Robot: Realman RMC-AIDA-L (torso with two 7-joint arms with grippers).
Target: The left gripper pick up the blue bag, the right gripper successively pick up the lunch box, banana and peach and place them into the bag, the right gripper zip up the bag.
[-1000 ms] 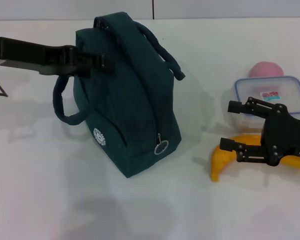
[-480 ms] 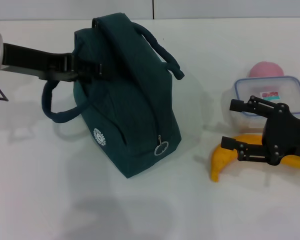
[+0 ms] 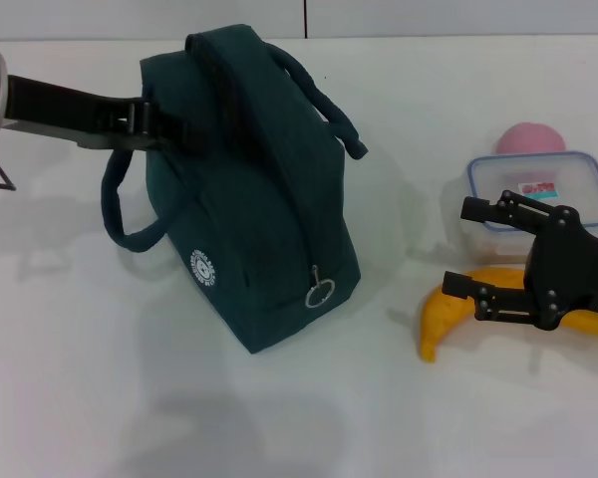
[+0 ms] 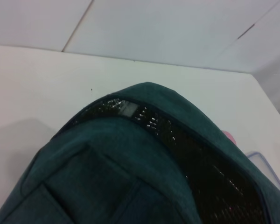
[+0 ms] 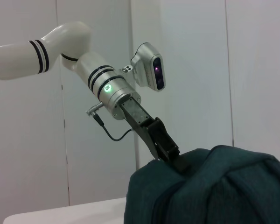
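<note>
The blue bag point(image 3: 269, 199) stands upright on the white table point(image 3: 130, 378), its zip pull ring point(image 3: 321, 293) hanging low on the side that faces me. My left gripper point(image 3: 174, 129) is closing on the bag's upper left edge; the right wrist view shows it point(image 5: 172, 158) pressed onto the bag top point(image 5: 210, 186). The left wrist view shows the bag's top and zip point(image 4: 177, 140) up close. My right gripper point(image 3: 460, 249) is open, just above the yellow banana point(image 3: 444, 319) and in front of the clear lunch box point(image 3: 568, 179). The pink peach point(image 3: 530, 137) lies behind the box.
One bag handle point(image 3: 120, 214) hangs in a loop on the left side, below my left arm. The other handle point(image 3: 329, 105) lies over the bag's right side. A wall seam runs down to the table's far edge.
My left gripper has drawn back slightly to the left on the bag's top edge, and the hanging handle loop has swung. The right arm has not moved.
</note>
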